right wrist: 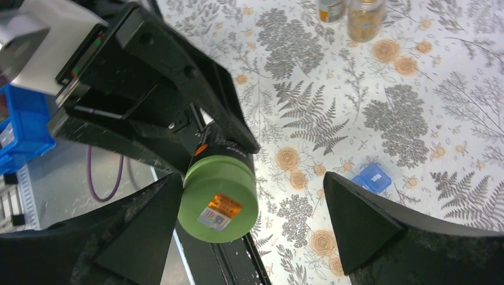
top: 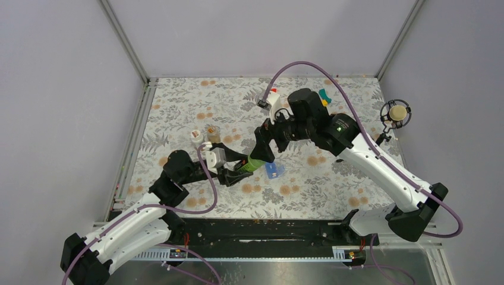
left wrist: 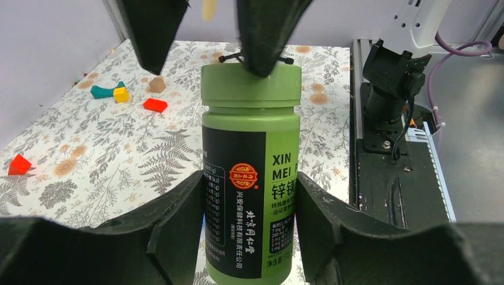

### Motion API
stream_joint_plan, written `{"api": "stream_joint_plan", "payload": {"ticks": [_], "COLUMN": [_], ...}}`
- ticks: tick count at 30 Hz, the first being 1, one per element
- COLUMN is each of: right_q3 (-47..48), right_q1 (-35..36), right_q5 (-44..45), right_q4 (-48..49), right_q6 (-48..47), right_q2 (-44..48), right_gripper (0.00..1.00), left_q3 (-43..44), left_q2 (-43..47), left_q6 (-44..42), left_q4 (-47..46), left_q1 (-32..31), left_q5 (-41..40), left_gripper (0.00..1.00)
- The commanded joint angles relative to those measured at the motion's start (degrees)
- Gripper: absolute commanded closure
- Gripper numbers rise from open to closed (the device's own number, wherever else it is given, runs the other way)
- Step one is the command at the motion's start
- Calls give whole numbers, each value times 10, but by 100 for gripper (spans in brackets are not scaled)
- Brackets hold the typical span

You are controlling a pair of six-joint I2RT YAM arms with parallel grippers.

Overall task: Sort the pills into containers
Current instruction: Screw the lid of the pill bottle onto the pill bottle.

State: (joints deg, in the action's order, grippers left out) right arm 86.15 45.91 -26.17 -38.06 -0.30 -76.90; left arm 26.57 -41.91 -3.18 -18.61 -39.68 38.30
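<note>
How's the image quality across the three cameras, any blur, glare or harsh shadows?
Top view: even, soft light, no hard shadows, table pattern sharp. Left wrist view: green bottle label crisp and readable, left fingers dark at the bottom edge. Right wrist view: no strong glare, right fingers near black with little detail.

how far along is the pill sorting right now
Early. Done: the left gripper has the green bottle clamped. In hand: the open right gripper is just short of its lid, which is still on. Left: opening it, filling the blue pill box lying on the table, then two other bottles.
</note>
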Motion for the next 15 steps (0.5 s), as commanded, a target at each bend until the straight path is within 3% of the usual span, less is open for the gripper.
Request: {"api": "stream_joint_plan", "payload": {"ticks": [1,9,15], "right_q3": [27,48,73], "right_q1": [-2,-3,-13], "right_q5": [92,186,164], "right_q4": [15,1,-14], "right_q6": [39,82,118], "right_q2": [-17,-29,-17], "right_gripper": [5,6,2], "left_q3": [18,15,18], "left_q2": [15,23,22], "left_q6": [-6,-8,-6], "left_q4": [-42,-43,-34], "left_q1": [-2,-2,-2], "left_q5": [12,-2,-7], "left_gripper": [100,100,100]}}
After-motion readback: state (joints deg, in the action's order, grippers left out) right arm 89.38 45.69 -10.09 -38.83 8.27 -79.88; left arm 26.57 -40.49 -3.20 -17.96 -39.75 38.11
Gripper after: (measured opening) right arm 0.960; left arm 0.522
